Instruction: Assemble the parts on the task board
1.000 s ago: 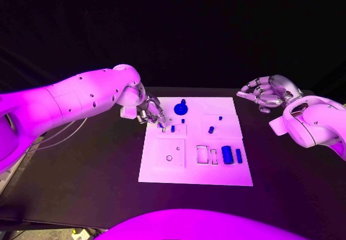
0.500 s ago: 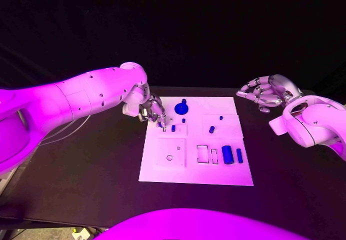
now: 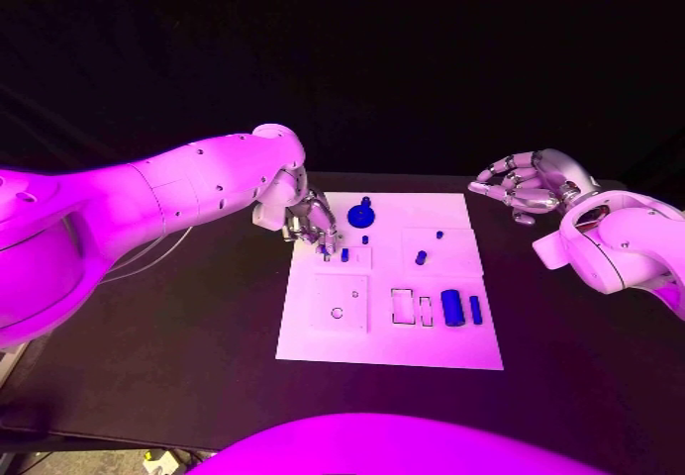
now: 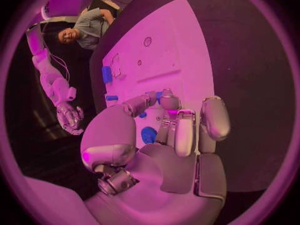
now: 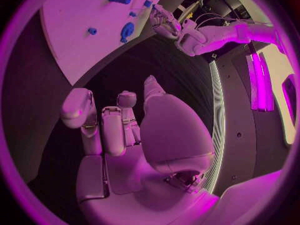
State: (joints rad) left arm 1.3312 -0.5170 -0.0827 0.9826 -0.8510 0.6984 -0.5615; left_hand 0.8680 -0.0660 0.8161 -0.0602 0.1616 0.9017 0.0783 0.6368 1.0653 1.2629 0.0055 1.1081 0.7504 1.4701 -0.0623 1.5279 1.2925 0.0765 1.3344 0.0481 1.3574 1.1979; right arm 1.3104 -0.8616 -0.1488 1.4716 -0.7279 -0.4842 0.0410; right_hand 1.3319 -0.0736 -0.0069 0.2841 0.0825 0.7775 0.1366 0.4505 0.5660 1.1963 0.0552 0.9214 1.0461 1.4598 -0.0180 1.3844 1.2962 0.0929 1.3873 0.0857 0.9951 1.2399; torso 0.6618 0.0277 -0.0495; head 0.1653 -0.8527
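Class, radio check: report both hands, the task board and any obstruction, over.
Left hand fingertips down at task board far-left corner; grasp unclear. Right hand off the board, fingers curled, holding nothing. Blue parts on the board. No obstruction seen.

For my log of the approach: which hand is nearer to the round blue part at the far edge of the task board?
Left. The left hand hangs beside the round blue part, over the task board; the right hand is off the board.

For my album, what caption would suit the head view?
Left hand reaches over the white task board among blue parts; right hand waits aside.
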